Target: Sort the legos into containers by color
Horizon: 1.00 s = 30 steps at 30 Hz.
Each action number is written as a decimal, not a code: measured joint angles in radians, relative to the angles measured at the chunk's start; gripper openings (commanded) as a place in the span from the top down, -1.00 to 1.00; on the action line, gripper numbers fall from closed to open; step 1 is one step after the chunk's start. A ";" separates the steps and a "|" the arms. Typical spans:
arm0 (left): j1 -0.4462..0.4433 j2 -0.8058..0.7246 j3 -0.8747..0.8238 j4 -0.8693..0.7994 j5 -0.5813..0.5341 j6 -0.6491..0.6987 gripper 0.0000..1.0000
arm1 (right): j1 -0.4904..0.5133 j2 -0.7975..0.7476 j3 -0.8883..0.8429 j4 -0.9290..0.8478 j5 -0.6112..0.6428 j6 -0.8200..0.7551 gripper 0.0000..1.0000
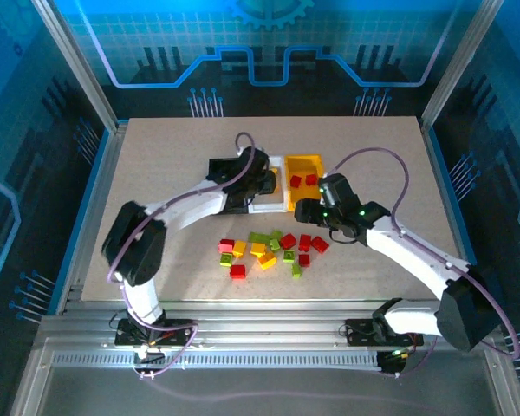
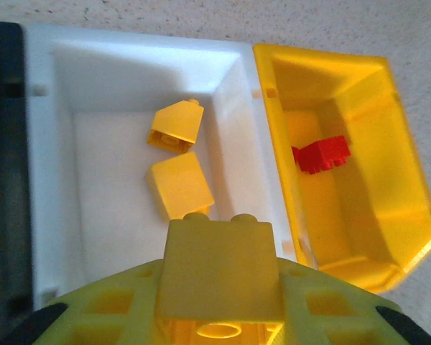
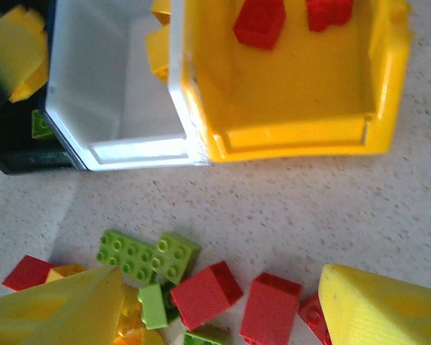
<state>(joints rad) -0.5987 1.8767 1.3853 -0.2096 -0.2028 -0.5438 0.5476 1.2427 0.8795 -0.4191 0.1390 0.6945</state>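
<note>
The yellow brick (image 2: 219, 269) is clamped between the left fingers (image 2: 108, 313), studs pointing away from the wrist, and hangs above the near end of the white bin (image 2: 47, 144). I read this as the drop step. The bin already holds two yellow pieces (image 2: 176, 128), so the colour match looks correct (white appears to take yellow).

The yellow bin (image 2: 388, 165) stands just beside the white one, walls touching, and holds two red bricks (image 2: 321, 153). The black bin (image 2: 3, 180) borders the white one on the other side and holds a green brick (image 3: 42, 123).

The held brick sits close to the bin's near wall, so I judge that a release here risks a bounce off the rim.

The right fingers (image 3: 57, 309) are spread wide and empty above the loose legos (image 3: 201, 291) on the worktop (image 3: 309, 208), near the bins. They are placed for the next pick, and red pieces of the pile lie between them.
</note>
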 measured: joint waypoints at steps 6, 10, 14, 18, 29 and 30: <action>0.000 0.146 0.129 -0.057 -0.002 0.023 -0.11 | 0.000 -0.072 -0.076 -0.037 0.002 0.010 -0.51; -0.005 0.158 0.154 -0.084 -0.002 0.020 -0.41 | -0.001 -0.090 -0.117 -0.063 0.002 0.021 -0.52; -0.024 0.142 0.169 -0.094 0.001 0.022 -0.73 | -0.001 -0.089 -0.146 -0.093 0.002 0.025 -0.51; -0.059 0.027 0.099 -0.077 0.017 0.018 -0.98 | -0.001 -0.072 -0.164 -0.108 0.003 0.024 -0.49; -0.123 -0.434 -0.299 0.000 0.043 -0.027 -0.98 | -0.008 0.095 -0.180 -0.110 0.038 0.016 -0.47; -0.122 -0.455 -0.333 -0.005 0.043 -0.035 -0.98 | -0.008 0.111 -0.180 -0.105 0.042 0.011 -0.48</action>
<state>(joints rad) -0.7212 1.4212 1.0519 -0.2142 -0.1593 -0.5785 0.5392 1.3537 0.6991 -0.5236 0.1810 0.7059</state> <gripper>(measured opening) 0.989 0.730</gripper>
